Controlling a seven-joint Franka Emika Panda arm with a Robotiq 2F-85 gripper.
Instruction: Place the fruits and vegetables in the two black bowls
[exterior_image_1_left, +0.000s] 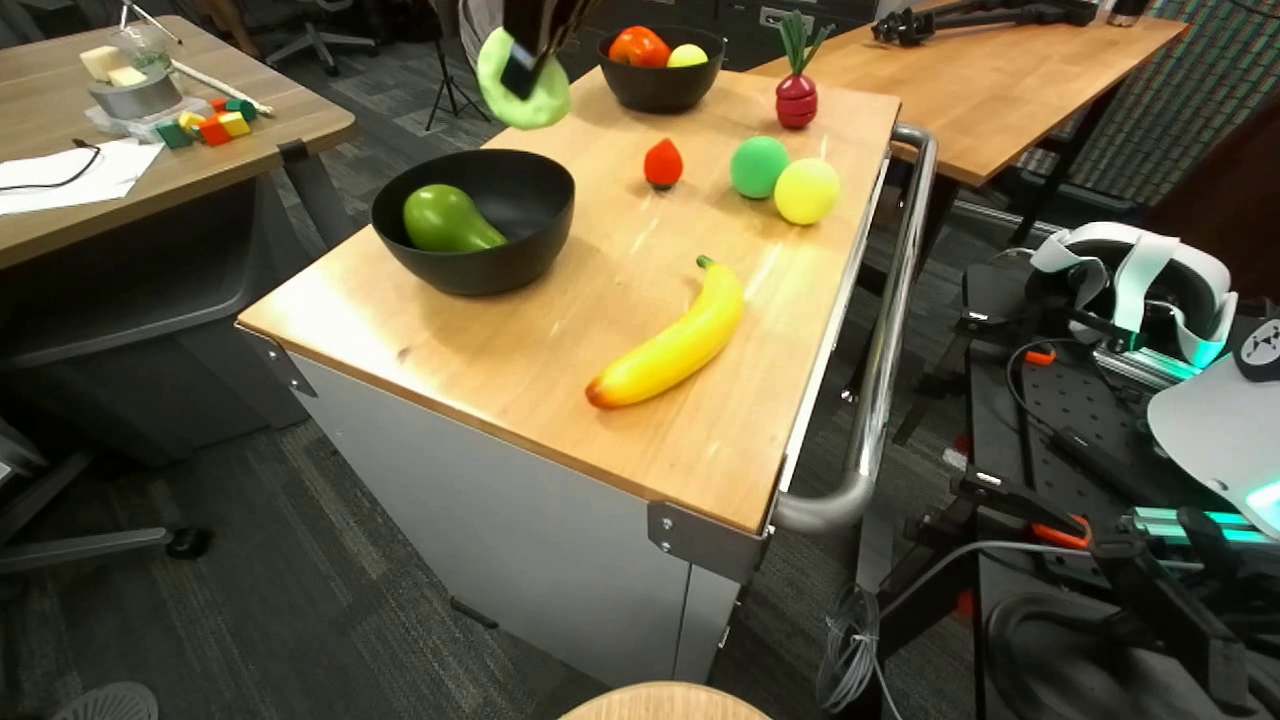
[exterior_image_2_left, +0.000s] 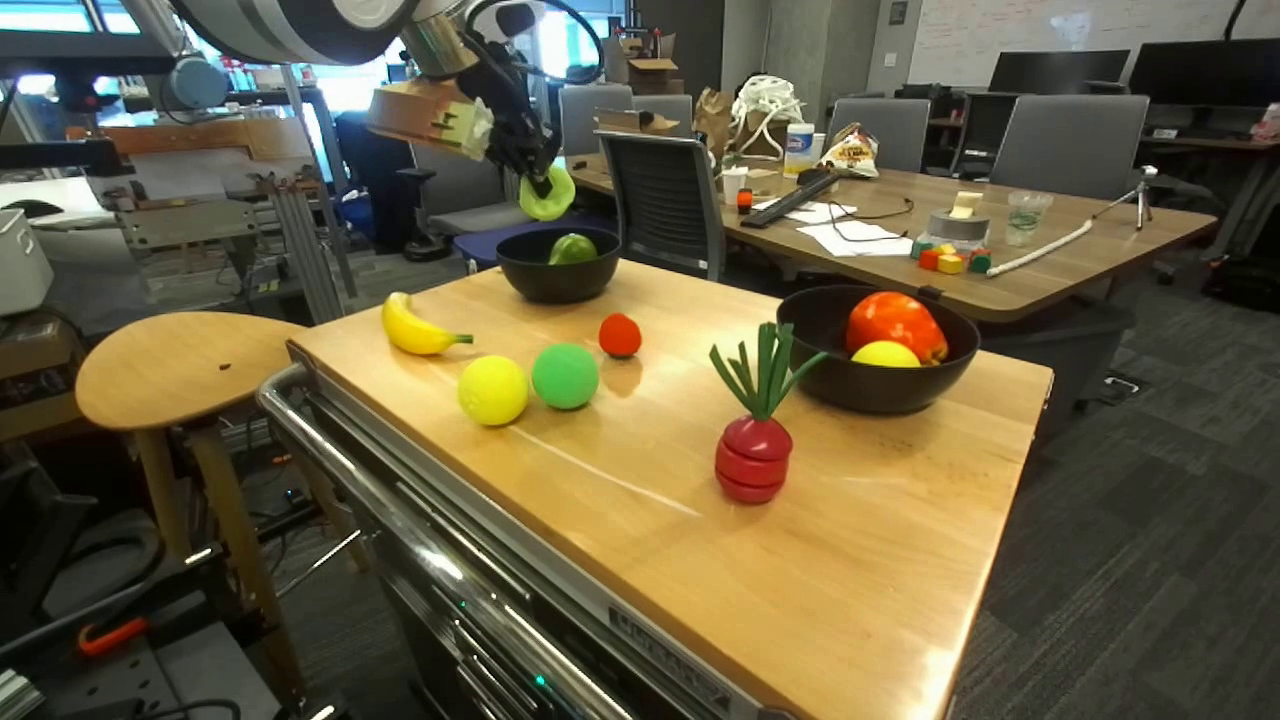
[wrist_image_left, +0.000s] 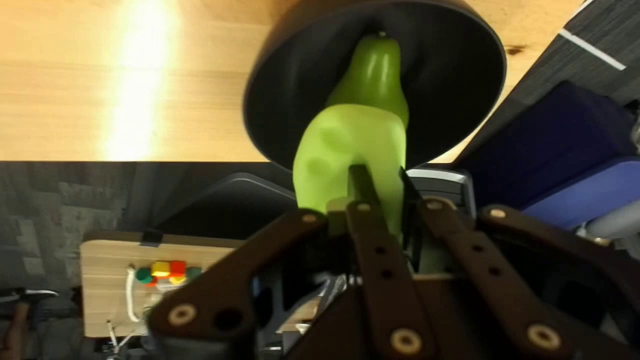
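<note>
My gripper is shut on a light green ring-like piece, held above a black bowl. Inside that bowl lies a glossy green pear-shaped piece, partly covered by the held piece in the wrist view. The second black bowl contains an orange-red tomato-like piece and a yellow round fruit. On the tabletop are a banana, a small red piece, a green ball, a yellow ball and a red radish with green leaves, standing upright.
A metal rail runs along one side of the wooden tabletop. Beyond the cart stand a round stool, a grey chair and a long table with coloured blocks.
</note>
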